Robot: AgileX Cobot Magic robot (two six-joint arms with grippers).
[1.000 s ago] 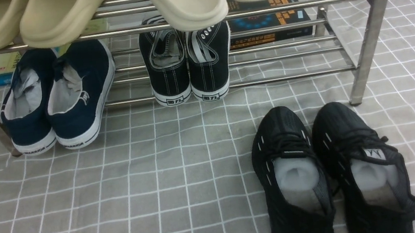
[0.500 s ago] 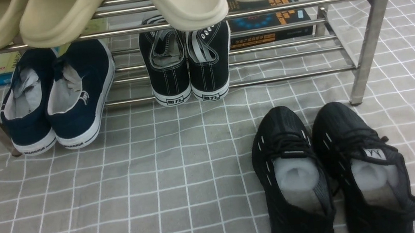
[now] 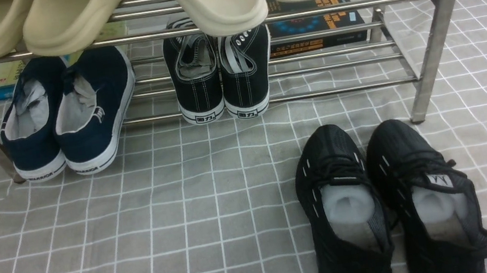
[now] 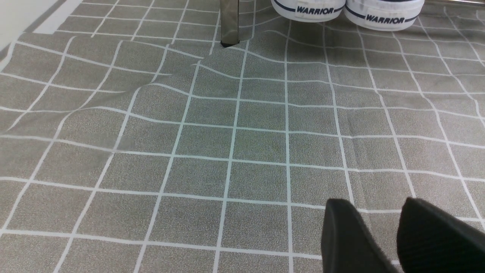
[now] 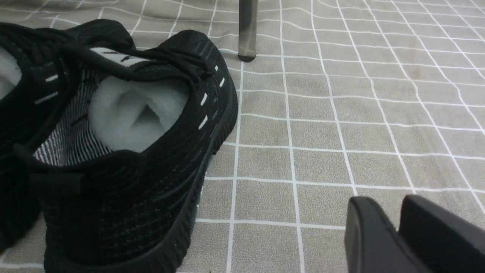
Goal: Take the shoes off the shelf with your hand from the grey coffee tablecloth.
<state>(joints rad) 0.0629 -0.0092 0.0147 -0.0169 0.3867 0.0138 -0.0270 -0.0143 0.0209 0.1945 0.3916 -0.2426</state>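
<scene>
My right claw (image 5: 398, 227) hangs low over the grey coffee tablecloth (image 3: 214, 197) with a narrow gap between its fingers, empty. The black shoes (image 3: 389, 204) sit just left of it, off the shelf (image 3: 427, 53). My left claw (image 4: 390, 235) is narrowly parted too. Far left, navy slip-ons (image 3: 64, 114) read "WARRIOR".

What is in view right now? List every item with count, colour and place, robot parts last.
black knit sneakers: two, all black, on the cloth in front of the shelf's right end
navy slip-ons: two, navy with white soles, lower tier, left
black canvas sneakers: two, black with white stitching, lower tier, middle
slippers: four, beige, upper tier
books: two, one dark, one green and blue, behind the shelf
shelf: one, steel
tablecloth: one, grey with white grid
left end effector: black, over bare cloth
right end effector: black, beside the right sneaker
</scene>
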